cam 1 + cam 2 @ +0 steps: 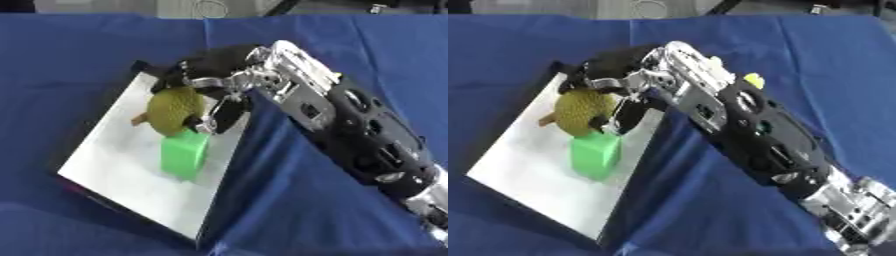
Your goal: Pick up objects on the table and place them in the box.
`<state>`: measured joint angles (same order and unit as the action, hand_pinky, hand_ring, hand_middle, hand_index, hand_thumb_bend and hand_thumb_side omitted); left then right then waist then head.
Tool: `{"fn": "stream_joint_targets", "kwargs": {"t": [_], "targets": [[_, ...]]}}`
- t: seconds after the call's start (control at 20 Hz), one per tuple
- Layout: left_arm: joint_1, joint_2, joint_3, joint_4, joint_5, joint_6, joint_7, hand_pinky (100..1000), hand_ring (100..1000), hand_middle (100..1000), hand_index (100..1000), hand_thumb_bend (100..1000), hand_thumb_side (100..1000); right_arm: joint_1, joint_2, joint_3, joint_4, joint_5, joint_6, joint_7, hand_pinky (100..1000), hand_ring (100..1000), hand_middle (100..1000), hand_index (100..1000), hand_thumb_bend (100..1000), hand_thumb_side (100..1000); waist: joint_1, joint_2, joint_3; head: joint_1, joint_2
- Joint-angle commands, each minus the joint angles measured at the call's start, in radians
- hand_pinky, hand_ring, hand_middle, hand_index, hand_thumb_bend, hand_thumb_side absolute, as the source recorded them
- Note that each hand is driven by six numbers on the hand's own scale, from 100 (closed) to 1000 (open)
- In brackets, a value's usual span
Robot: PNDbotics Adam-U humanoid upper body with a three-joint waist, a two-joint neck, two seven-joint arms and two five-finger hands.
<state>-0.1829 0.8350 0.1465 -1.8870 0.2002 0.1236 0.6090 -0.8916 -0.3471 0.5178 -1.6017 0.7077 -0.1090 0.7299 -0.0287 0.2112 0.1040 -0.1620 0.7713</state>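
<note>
Blue cloth [350,60] surrounds the box [114,170]; right robot hand [219,80] curls around a bumpy yellow-green fruit [175,110], partly hiding the green block [184,152].

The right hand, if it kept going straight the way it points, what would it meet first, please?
The right hand reaches down-left over the box, fingers curled round the yellow-green fruit. Straight on, the fruit would likely meet the white floor of the box, left of the green block, though depth is unclear.
</note>
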Motion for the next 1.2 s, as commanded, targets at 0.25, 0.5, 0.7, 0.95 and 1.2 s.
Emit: {"fn": "stream_joint_targets", "kwargs": {"t": [0.25, 0.5, 0.7, 0.95, 1.2], "targets": [[-0.004, 0.026, 0.013, -0.009, 0.004, 0.0, -0.002, 867, 790, 732, 860, 252, 697, -0.032, -0.049, -0.066, -0.103, -0.072, 0.068, -0.022, 1000, 1000, 952, 1000, 136, 120, 0.005, 0.001, -0.003, 0.004, -0.001], [-0.002, 0.025, 0.013, -0.007, 0.006, -0.001, -0.004, 869, 791, 738, 861, 249, 699, -0.03, -0.053, -0.074, -0.109, -0.116, 0.076, 0.0, 1000, 1000, 947, 1000, 145, 214, 0.006, 0.002, -0.003, 0.003, -0.001], [0.001, 0.023, 0.014, -0.007, 0.007, -0.003, -0.006, 870, 791, 738, 861, 245, 700, -0.031, -0.067, -0.095, -0.129, -0.144, 0.111, -0.031, 982, 1000, 924, 1000, 100, 159, 0.005, 0.002, -0.003, 0.002, -0.001], [0.011, 0.025, 0.019, -0.004, 0.005, -0.004, -0.002, 871, 791, 738, 861, 244, 702, -0.024, -0.196, -0.165, -0.253, -0.257, 0.212, -0.128, 946, 969, 880, 1000, 100, 145, 0.0, 0.0, -0.013, 0.01, -0.001], [0.02, 0.027, 0.022, -0.003, 0.005, -0.005, 0.0, 872, 792, 738, 860, 243, 708, 0.061, -0.37, -0.227, -0.387, -0.332, 0.265, -0.182, 933, 954, 836, 976, 100, 153, -0.004, 0.003, -0.025, 0.022, -0.001]]}}
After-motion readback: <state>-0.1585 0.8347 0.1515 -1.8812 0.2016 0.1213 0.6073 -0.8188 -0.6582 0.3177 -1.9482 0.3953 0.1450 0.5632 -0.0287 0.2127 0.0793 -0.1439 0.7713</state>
